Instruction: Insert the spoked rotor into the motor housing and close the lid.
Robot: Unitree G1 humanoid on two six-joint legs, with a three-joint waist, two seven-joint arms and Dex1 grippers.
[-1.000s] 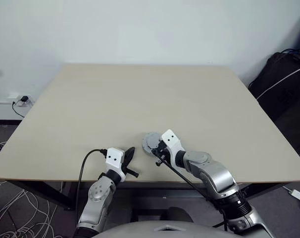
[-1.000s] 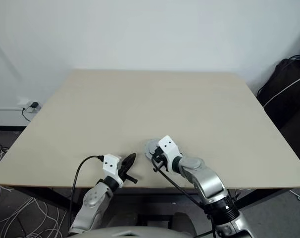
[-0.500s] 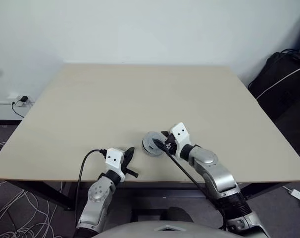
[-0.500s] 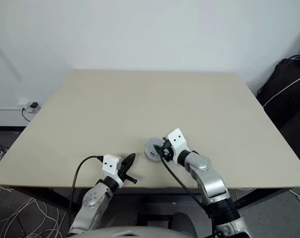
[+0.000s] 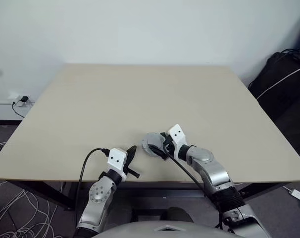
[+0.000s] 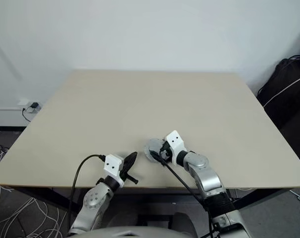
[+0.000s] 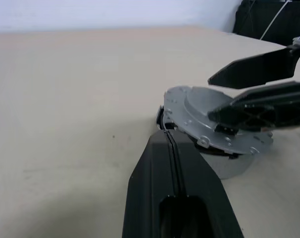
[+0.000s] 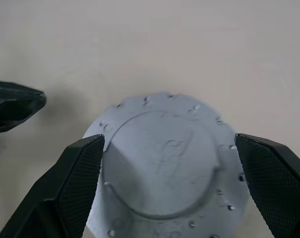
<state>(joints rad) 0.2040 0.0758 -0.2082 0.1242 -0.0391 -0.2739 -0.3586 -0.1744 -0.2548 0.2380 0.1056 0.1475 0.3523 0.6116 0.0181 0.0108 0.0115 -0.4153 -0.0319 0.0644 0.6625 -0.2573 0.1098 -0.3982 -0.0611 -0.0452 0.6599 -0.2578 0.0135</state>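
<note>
Right gripper [image 8: 170, 183] spread wide, one finger [image 8: 66, 193] each side of the lid [image 8: 165, 163], plain grey face up, tilted atop the housing [image 7: 229, 166] near the table's [image 5: 140, 99] near edge. Left gripper [image 7: 172, 163] pressed together just left, holding nothing.

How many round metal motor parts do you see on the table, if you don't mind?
2: the lid and the housing it sits tilted on, near the table's front edge, between the right tool's open fingers. Other parts may be hidden underneath.

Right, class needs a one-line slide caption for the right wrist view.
Open right gripper straddling the plain grey lid on the beige table, shut left gripper alongside.
</note>
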